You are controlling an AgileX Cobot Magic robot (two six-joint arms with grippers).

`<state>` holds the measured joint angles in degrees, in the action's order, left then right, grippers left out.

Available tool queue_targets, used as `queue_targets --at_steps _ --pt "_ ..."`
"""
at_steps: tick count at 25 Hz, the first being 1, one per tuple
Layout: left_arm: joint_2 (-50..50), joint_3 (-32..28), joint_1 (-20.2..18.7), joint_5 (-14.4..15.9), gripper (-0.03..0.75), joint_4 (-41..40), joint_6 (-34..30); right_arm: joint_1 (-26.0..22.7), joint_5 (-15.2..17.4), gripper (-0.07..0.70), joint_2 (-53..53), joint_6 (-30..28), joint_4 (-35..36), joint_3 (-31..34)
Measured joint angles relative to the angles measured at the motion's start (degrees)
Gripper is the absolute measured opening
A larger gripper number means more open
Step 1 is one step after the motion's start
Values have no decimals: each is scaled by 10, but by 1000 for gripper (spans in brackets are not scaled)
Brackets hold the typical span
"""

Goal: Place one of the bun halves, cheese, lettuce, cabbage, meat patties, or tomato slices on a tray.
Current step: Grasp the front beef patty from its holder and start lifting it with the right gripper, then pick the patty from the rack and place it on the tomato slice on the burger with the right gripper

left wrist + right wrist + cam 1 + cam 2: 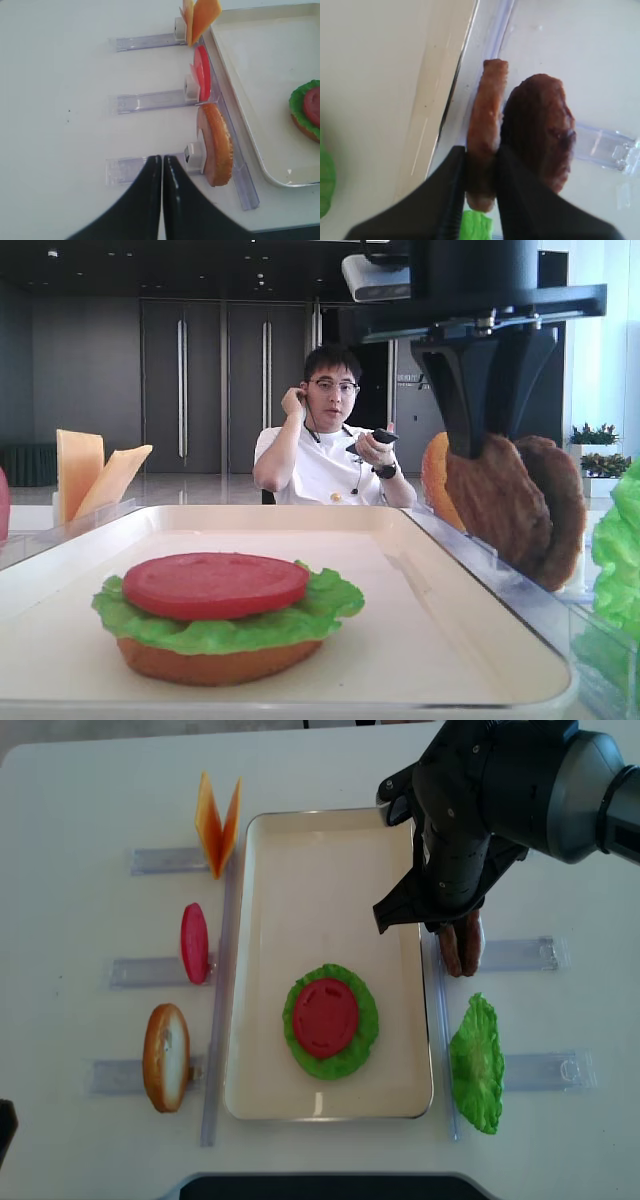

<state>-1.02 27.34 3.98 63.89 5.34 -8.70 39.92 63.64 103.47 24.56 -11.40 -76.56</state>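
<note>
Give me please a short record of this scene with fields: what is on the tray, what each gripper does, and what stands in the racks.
tray: large cream rectangular plastic tray, low rim
on tray: orange-tan bun half under green ruffled lettuce leaf, flat red tomato slice on top
right gripper: shut on one dark brown grainy meat patty, upright in its clear rack
second patty: beside it, not gripped
left gripper: shut, empty, above the white table
left racks: yellow-orange cheese slices, spare tomato slice, spare bun half
right racks: spare lettuce leaf
</note>
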Motion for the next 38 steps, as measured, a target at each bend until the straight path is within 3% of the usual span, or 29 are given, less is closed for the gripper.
queue_targets --at_steps 14,38 --pt "0 0 0 0 -7 0 0 23 62 167 -50 -19 24 -83" --pt "0 0 0 0 -7 0 0 23 64 167 -88 -75 75 -84"
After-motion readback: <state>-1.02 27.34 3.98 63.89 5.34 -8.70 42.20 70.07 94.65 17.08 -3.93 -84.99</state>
